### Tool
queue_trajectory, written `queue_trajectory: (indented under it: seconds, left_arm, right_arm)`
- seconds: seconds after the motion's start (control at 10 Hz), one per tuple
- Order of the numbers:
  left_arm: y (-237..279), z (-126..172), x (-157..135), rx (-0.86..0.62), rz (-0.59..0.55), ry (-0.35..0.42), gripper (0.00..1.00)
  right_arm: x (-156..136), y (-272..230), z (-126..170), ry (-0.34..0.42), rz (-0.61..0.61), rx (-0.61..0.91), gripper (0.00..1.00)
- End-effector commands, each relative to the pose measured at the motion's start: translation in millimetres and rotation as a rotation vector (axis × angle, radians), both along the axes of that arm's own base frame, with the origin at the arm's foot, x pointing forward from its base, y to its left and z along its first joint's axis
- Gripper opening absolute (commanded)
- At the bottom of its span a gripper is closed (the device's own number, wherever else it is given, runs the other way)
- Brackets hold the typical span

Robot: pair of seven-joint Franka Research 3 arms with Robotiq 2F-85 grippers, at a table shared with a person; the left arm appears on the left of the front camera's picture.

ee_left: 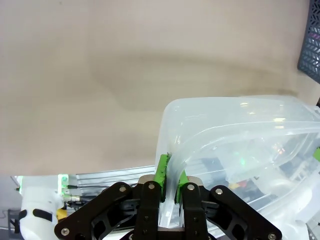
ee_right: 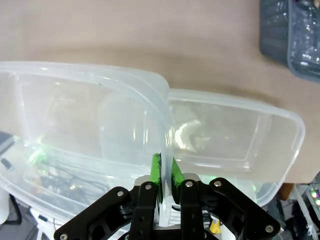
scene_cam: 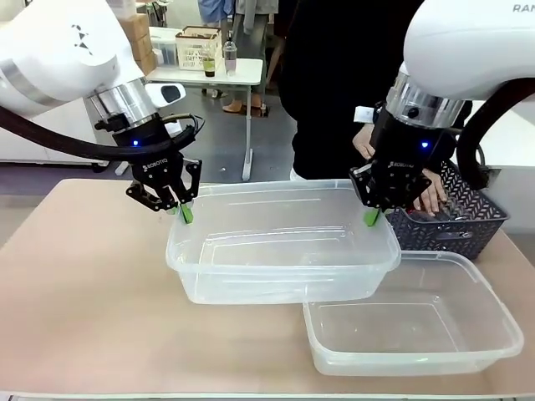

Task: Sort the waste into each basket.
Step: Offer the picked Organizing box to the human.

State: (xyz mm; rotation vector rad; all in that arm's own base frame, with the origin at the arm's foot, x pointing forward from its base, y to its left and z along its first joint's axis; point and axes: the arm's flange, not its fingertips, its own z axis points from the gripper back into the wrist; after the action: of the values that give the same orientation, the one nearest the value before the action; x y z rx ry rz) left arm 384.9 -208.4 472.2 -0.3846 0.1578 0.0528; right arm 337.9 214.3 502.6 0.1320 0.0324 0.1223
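The left gripper (scene_cam: 185, 213) pinches the rim of a clear tub (scene_cam: 251, 284) at its 9 o'clock end. The right gripper (scene_cam: 372, 217) pinches its 3 o'clock end. The second clear tub (scene_cam: 501, 351) sits on the surface (scene_cam: 84, 292) at 5 o'clock.

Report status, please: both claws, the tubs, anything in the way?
Both shut on upper tub: left claw at left rim, right claw at right rim. It overlaps a corner of lower tub. Person's hand in mesh basket, beside right claw.
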Motion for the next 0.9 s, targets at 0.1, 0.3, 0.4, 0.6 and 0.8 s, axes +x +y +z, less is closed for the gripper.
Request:
queue_trajectory:
  seconds: [0.1,0.3,0.4,0.6,0.8]
  left_arm:
    - [0.2,3.1,2.3,-0.011,0.012,-0.011,0.07]
    - [0.2,3.1,2.3,-0.011,0.012,-0.011,0.07]
    - [0.2,3.1,2.3,-0.011,0.012,-0.011,0.07]
    - [0.2,3.1,2.3,-0.011,0.012,-0.011,0.07]
    - [0.2,3.1,2.3,-0.011,0.012,-0.011,0.07]
  right_arm:
    - [-4.3,2.2,3.1,0.005,0.011,0.002,0.07]
    - [-4.3,2.2,3.1,0.005,0.011,0.002,0.07]
    - [-4.3,2.2,3.1,0.005,0.011,0.002,0.07]
    - [-4.3,2.2,3.1,0.005,0.011,0.002,0.07]
    - [-4.3,2.2,3.1,0.005,0.011,0.002,0.07]
